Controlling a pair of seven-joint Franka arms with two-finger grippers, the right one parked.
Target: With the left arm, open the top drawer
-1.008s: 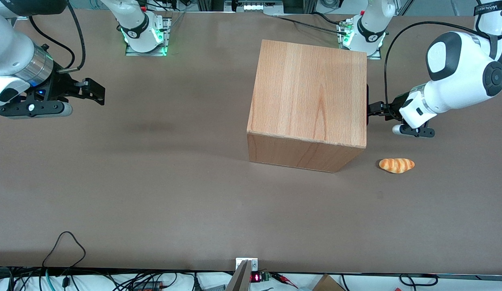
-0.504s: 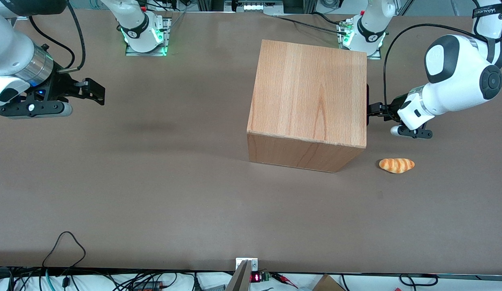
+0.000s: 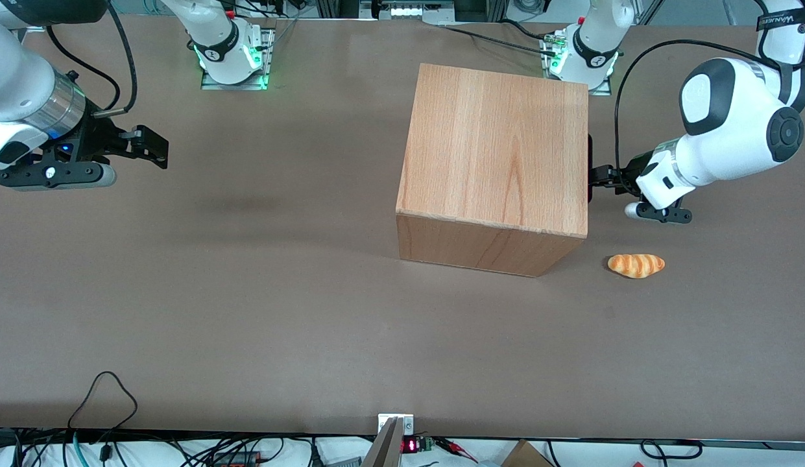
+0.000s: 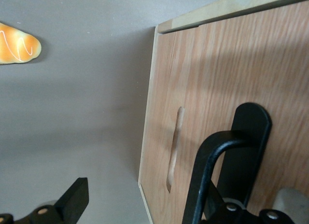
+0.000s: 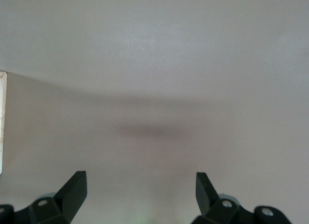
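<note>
Brown tabletop [image 3: 246,292]; hand [image 3: 595,176] seemingly at drawer handle [image 4: 248,151]

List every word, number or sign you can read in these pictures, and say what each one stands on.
"WANMEER" or similar, white on a black strap around the left arm; not sure of the spelling.
Red digits on a small display at the table's edge nearest the camera: too small to read.
None on the cabinet, the top drawer, its handle or the bread roll.
The gripper at the handle bears none.
</note>
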